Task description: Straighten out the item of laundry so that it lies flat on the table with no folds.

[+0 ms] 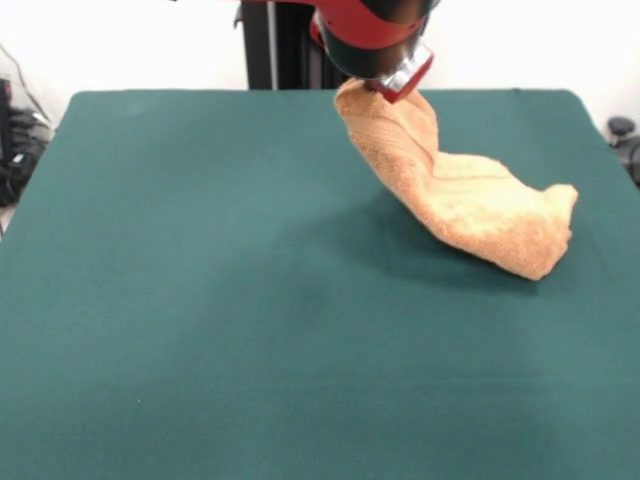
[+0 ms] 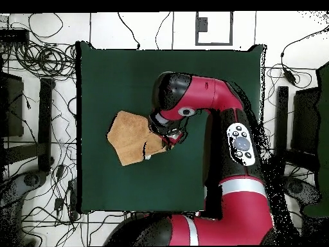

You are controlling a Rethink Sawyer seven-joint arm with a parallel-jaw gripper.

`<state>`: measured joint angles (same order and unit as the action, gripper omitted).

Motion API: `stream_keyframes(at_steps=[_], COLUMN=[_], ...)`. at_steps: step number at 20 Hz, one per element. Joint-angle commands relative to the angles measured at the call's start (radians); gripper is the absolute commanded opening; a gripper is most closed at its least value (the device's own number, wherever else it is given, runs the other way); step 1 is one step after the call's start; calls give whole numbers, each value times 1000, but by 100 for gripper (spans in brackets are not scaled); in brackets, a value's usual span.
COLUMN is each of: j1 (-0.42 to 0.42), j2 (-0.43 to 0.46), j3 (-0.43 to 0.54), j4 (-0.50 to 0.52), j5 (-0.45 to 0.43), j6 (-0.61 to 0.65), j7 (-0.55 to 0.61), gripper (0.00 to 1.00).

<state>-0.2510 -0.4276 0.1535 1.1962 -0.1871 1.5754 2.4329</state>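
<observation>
The orange-tan terry towel (image 1: 470,200) hangs by one end from my gripper (image 1: 392,88) and slopes down to the dark green table (image 1: 200,300), where its lower end rests bunched at the right. The gripper is shut on the towel's raised corner at the table's far side. In the overhead view the towel (image 2: 128,136) lies crumpled left of the gripper (image 2: 168,136), with the red arm (image 2: 212,96) reaching over the table (image 2: 128,71). The white tag shows in the overhead view.
The pedestal's black column (image 1: 270,45) stands behind the table's far edge. Cables and dark equipment (image 2: 38,64) lie on the floor around the table. The towel sits toward one side edge of the table.
</observation>
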Motion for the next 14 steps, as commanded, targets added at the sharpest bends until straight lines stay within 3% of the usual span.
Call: stream_keyframes(at_steps=[1, 4, 14], j1=[55, 70, 66], j2=[-4, -10, -8], j3=[21, 16, 15], j4=[32, 7, 6], j5=[11, 0, 8], j6=[91, 144, 154], j7=[48, 55, 55], gripper=[0, 0, 0])
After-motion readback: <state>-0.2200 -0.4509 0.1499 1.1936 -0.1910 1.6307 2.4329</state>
